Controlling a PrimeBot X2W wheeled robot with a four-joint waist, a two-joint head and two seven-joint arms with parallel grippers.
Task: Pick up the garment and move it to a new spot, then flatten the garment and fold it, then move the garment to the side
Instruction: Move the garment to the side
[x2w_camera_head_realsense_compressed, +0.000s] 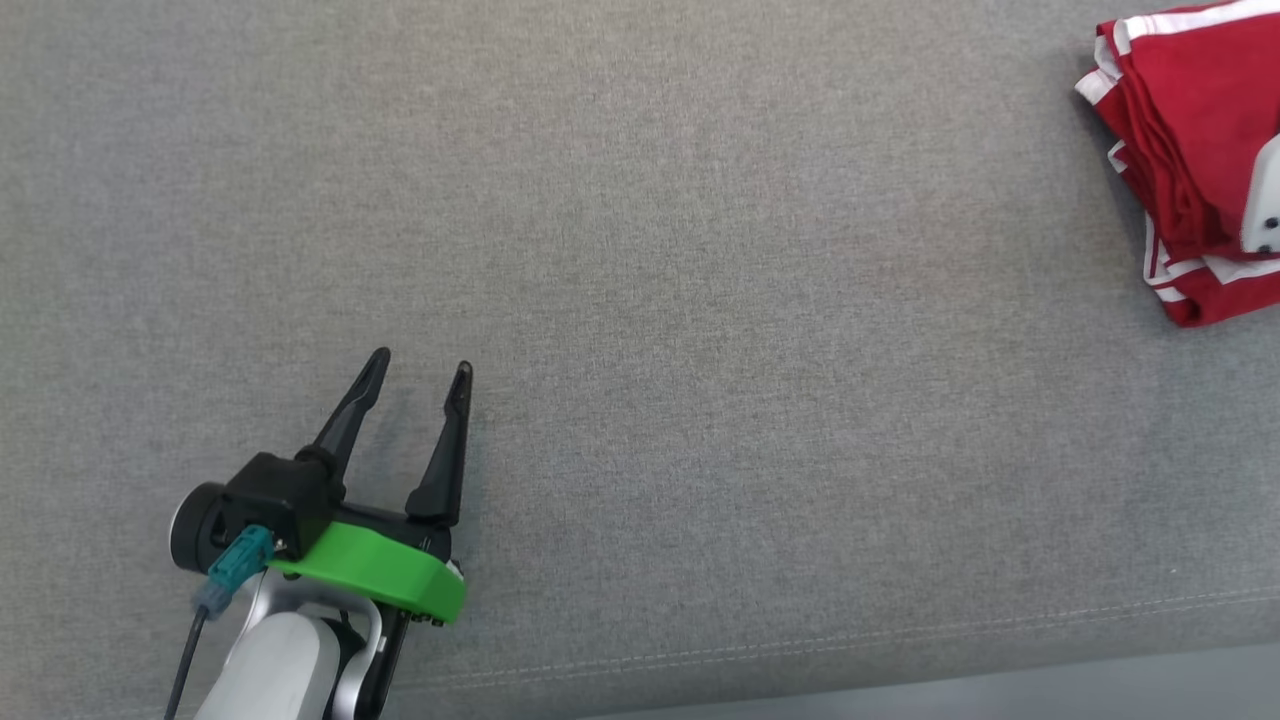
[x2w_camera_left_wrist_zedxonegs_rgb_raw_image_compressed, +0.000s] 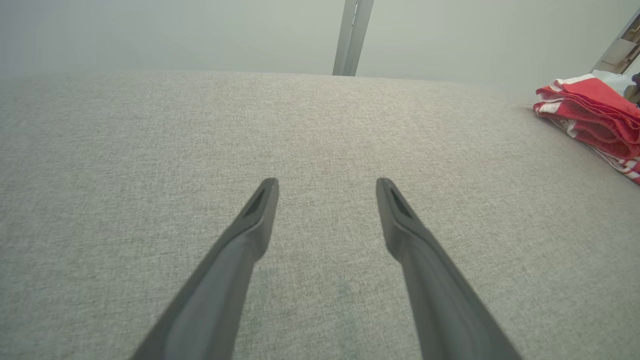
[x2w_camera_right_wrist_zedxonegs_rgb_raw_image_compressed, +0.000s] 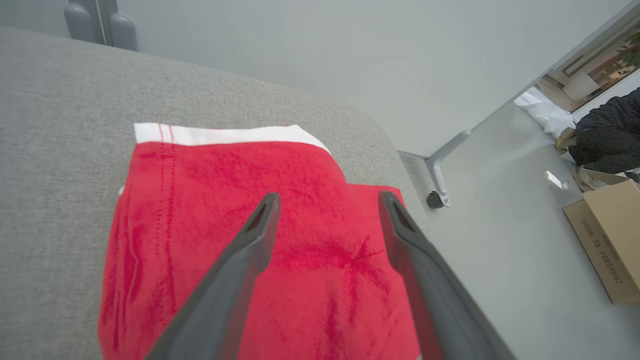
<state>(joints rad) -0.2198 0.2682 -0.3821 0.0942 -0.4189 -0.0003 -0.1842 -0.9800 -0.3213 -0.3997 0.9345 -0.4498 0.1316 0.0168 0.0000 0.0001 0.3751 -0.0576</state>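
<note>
The garment (x2w_camera_head_realsense_compressed: 1185, 150) is red with white trim, folded into a compact stack at the far right of the grey fabric surface (x2w_camera_head_realsense_compressed: 640, 300). It also lies at the right edge of the left wrist view as the garment (x2w_camera_left_wrist_zedxonegs_rgb_raw_image_compressed: 592, 112). In the right wrist view the garment (x2w_camera_right_wrist_zedxonegs_rgb_raw_image_compressed: 200, 210) spreads beneath my right gripper (x2w_camera_right_wrist_zedxonegs_rgb_raw_image_compressed: 327, 200), whose dark fingers stand open just above the cloth with nothing between them. A pale piece of my right arm (x2w_camera_head_realsense_compressed: 1265, 195) overlaps the garment. My left gripper (x2w_camera_head_realsense_compressed: 420, 365) is open and empty at the lower left, far from the garment; its fingers (x2w_camera_left_wrist_zedxonegs_rgb_raw_image_compressed: 260, 210) hover over bare fabric.
The surface's front edge with a stitched seam (x2w_camera_head_realsense_compressed: 900, 640) runs along the bottom right. Beyond the surface's right end are a grey floor (x2w_camera_right_wrist_zedxonegs_rgb_raw_image_compressed: 500, 250), a metal leg with a caster (x2w_camera_right_wrist_zedxonegs_rgb_raw_image_compressed: 440, 195) and a cardboard box (x2w_camera_right_wrist_zedxonegs_rgb_raw_image_compressed: 607, 235). A post (x2w_camera_left_wrist_zedxonegs_rgb_raw_image_compressed: 352, 35) stands behind the surface.
</note>
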